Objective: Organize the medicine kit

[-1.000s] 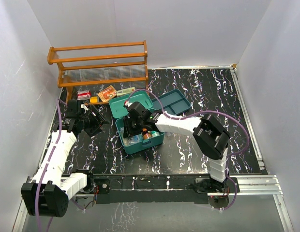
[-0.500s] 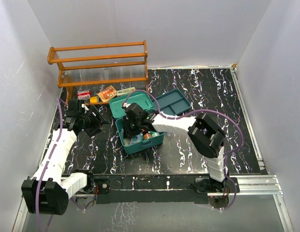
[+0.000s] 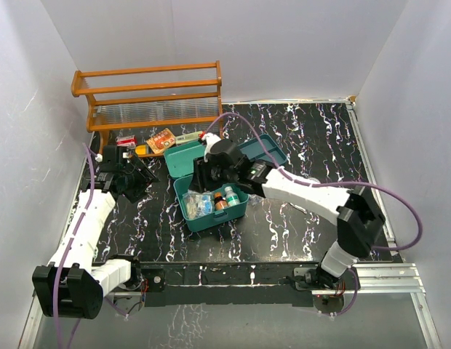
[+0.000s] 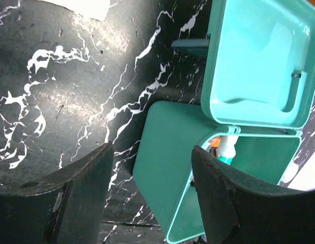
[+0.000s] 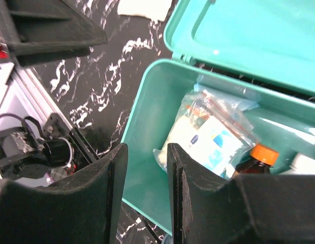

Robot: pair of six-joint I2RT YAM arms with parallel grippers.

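At the far left, the left gripper (image 4: 151, 152) hovers over the counter (image 3: 305, 218) just beside the box, its jaws spread wide with nothing between them. Behind it, on the bottom shelf of the wooden rack (image 3: 149, 91), several small packets (image 3: 161, 139) lie loose, outside any container. Near the middle stands the medicine kit (image 3: 211, 218), its lid (image 3: 189, 156) thrown back. Inside sit a clear plastic bag (image 5: 213, 134) of packets and a brown bottle (image 5: 259, 157) with an orange cap, alongside at least one more bottle. The right gripper (image 5: 146, 152) hangs over the kit's left end, its jaws set narrowly apart and empty. Just right of the lid lies a shallow blue-teal tray (image 3: 269, 156), which looks bare. The job appears partly done: some supplies are packed, but the packets on the rack probably need loading and the lid needs closing.
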